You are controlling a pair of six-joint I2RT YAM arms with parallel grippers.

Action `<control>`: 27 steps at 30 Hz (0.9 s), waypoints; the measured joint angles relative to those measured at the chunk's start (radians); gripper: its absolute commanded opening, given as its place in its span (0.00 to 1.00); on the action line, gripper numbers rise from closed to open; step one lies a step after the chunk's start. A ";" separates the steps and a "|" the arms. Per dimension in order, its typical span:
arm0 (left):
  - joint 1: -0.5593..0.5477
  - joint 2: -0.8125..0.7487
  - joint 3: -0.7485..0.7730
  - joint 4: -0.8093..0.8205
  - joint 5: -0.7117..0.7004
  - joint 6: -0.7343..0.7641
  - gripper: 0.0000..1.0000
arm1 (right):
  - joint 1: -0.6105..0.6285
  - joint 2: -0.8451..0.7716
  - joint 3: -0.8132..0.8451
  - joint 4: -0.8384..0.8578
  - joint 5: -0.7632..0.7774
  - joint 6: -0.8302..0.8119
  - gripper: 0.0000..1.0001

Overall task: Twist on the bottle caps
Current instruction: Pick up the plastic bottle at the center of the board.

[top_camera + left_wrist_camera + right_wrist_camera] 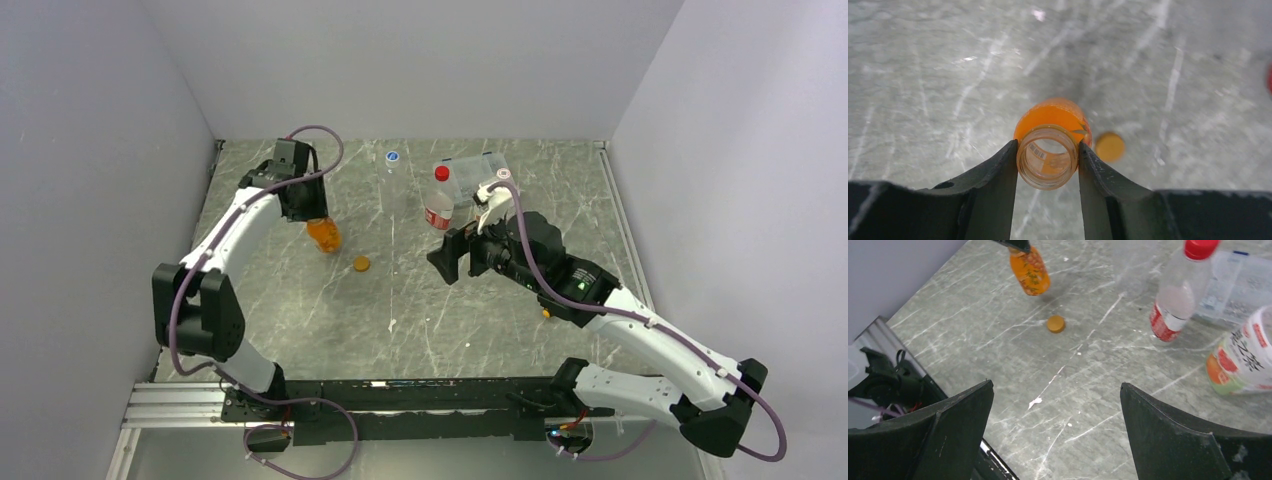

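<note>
My left gripper is shut on the neck of the squat orange bottle, whose mouth is open and uncapped. In the top view this bottle hangs tilted under the left gripper. The orange cap lies flat on the table just right of it, also visible as the orange cap and the orange cap. A red-labelled bottle stands upright with a red cap on. A white-labelled bottle stands beside it. My right gripper is open over bare table, empty.
A flat clear compartment box sits at the back behind the red-labelled bottle. A blue-capped clear bottle stands near the back wall. The right gripper hovers mid-table, right of the orange cap. Grey walls close in three sides.
</note>
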 measured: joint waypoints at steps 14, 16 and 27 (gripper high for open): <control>-0.236 -0.301 0.051 -0.268 0.499 0.049 0.00 | 0.035 0.126 -0.022 0.128 -0.241 -0.095 1.00; -0.268 -0.311 0.051 -0.278 0.536 0.052 0.00 | 0.051 0.148 -0.022 0.136 -0.241 -0.102 1.00; -0.321 -0.335 0.052 -0.271 0.650 0.051 0.00 | 0.136 0.198 -0.037 0.189 -0.188 -0.123 1.00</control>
